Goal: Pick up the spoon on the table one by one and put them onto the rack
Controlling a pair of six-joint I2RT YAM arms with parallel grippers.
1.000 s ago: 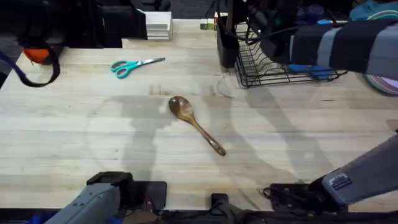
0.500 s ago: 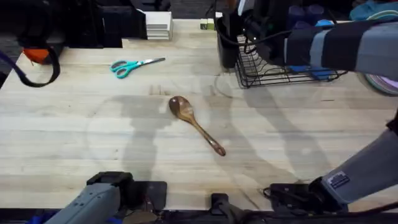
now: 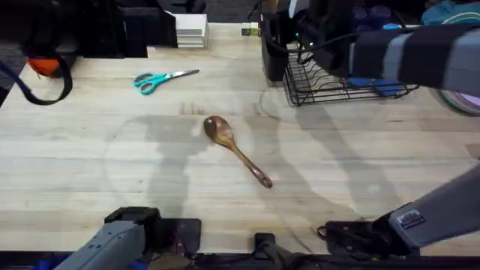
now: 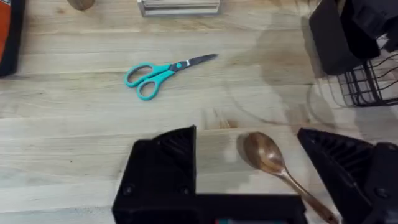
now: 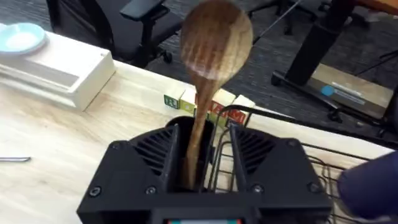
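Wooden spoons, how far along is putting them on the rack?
One looks racked. Right: the lighter tan wooden spoon stands upright in the black holder at the side of the black wire dish rack, right gripper open around it. Left: the dark reddish-brown wooden spoon lies on the table, left gripper open near it.

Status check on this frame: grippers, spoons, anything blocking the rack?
Right gripper open around tan spoon, over the rack. Left gripper open, idle. Dark spoon on the table. Scissors well aside.

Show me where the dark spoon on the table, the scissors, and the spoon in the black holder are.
dark spoon (image 3: 220,130): overhead view, on its bowl.
scissors (image 3: 148,81): overhead view, on the teal handles.
lighter spoon (image 5: 216,38): right wrist view, on its bowl, above the right gripper (image 5: 205,165).
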